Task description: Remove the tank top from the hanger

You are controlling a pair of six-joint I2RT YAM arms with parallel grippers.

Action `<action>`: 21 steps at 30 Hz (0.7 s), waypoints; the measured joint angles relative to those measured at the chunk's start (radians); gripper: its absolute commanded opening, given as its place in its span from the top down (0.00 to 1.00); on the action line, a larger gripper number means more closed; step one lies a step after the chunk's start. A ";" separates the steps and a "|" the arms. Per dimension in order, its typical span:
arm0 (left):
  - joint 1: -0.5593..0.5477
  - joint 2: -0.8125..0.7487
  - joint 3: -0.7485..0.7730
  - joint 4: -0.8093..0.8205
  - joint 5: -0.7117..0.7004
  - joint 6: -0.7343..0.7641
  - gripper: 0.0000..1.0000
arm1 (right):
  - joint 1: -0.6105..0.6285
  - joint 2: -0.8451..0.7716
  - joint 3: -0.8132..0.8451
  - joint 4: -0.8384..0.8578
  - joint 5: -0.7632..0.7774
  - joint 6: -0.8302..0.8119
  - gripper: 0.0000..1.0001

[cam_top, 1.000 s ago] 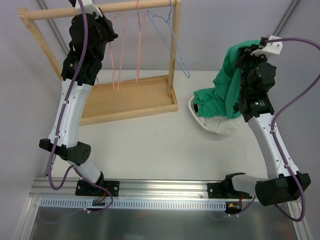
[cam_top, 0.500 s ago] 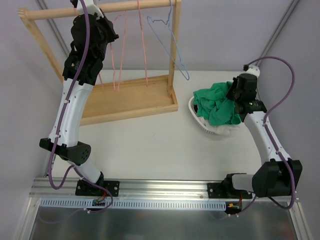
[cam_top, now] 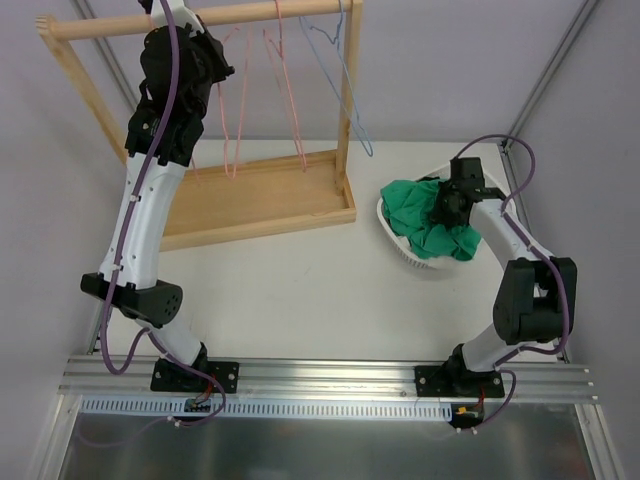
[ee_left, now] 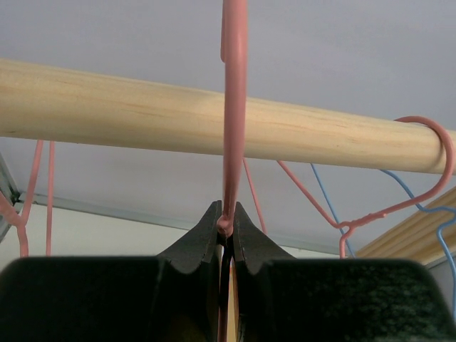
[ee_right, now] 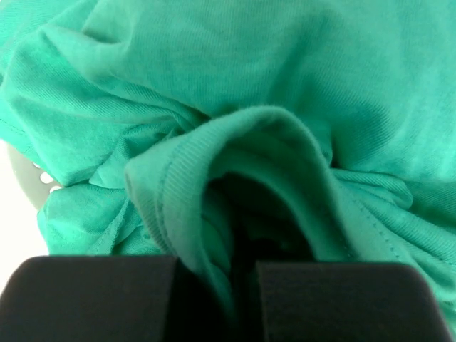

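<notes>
Your left gripper (ee_left: 226,226) is clamped on the pink hanger (ee_left: 234,71) under the wooden rod (ee_left: 107,103), upper left of the top view. The green tank top (cam_top: 412,200) lies in the white basket (cam_top: 400,250) at right. Its cloth fills your right gripper (ee_right: 217,285); I can't tell whether it is clamped.

Pinching a pink hanger (ee_left: 233,107) by its wire neck with the left gripper (ee_left: 226,222), just below a wooden rod (ee_left: 107,103). Hooked over it at right, a 2nd pink hanger (ee_left: 449,153), near a blue hanger (ee_left: 405,191).

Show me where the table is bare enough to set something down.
The widest bare stretch of table lies between the wooden rack, the white basket and the arms' base rail. Crowded: the basket, full of the green tank top, with the right arm over it.
</notes>
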 measured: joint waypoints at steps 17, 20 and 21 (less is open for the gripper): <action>0.093 0.003 -0.062 0.016 0.055 -0.026 0.96 | 0.000 -0.102 0.186 -0.208 0.019 -0.034 0.46; 0.113 0.003 -0.076 0.016 0.057 -0.031 0.96 | 0.000 -0.118 0.247 -0.241 0.032 -0.046 0.42; 0.117 0.003 -0.079 0.016 0.057 -0.032 0.95 | 0.000 -0.119 0.266 -0.251 0.034 -0.048 0.42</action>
